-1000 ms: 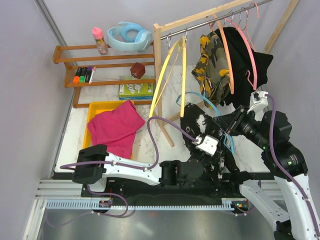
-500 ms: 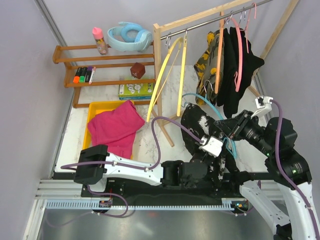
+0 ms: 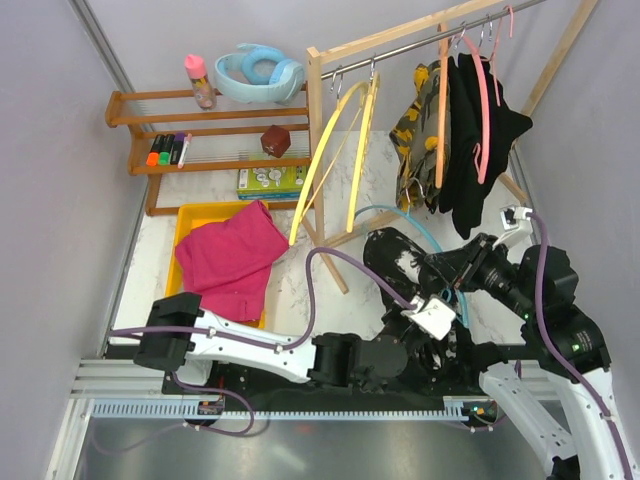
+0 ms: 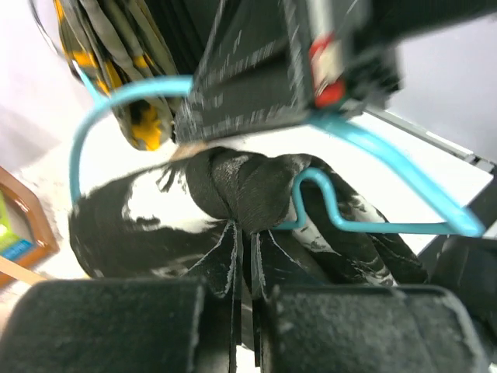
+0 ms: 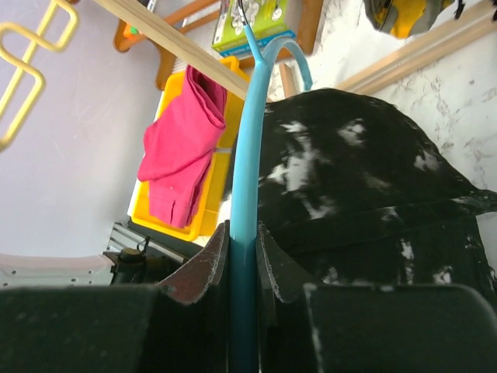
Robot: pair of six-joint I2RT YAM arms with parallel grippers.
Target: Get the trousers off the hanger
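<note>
The black, white-speckled trousers point(image 3: 395, 255) hang over the blue hanger point(image 3: 405, 214), low over the table near the arms. My left gripper point(image 4: 248, 233) is shut on a bunched fold of these trousers point(image 4: 248, 183), right below the blue hanger's clip wire point(image 4: 388, 167). From the right, my right gripper point(image 5: 242, 233) is shut on the blue hanger's bar point(image 5: 250, 140), with the speckled cloth point(image 5: 349, 179) beside it. Camouflage trousers point(image 3: 415, 140) and black trousers point(image 3: 470, 150) hang on the rail. Magenta trousers point(image 3: 232, 255) lie in the yellow tray point(image 3: 200, 218).
The wooden rack with its metal rail point(image 3: 400, 45) holds two bare yellow hangers point(image 3: 330, 150), an orange hanger point(image 3: 441, 100) and a pink hanger point(image 3: 480, 100). A wooden shelf point(image 3: 215, 160) at the back left carries markers, a bottle and a box.
My left gripper has closed on the speckled trousers. The garments on the rail have swung back to hang straighter, and the yellow hangers have shifted a little.
</note>
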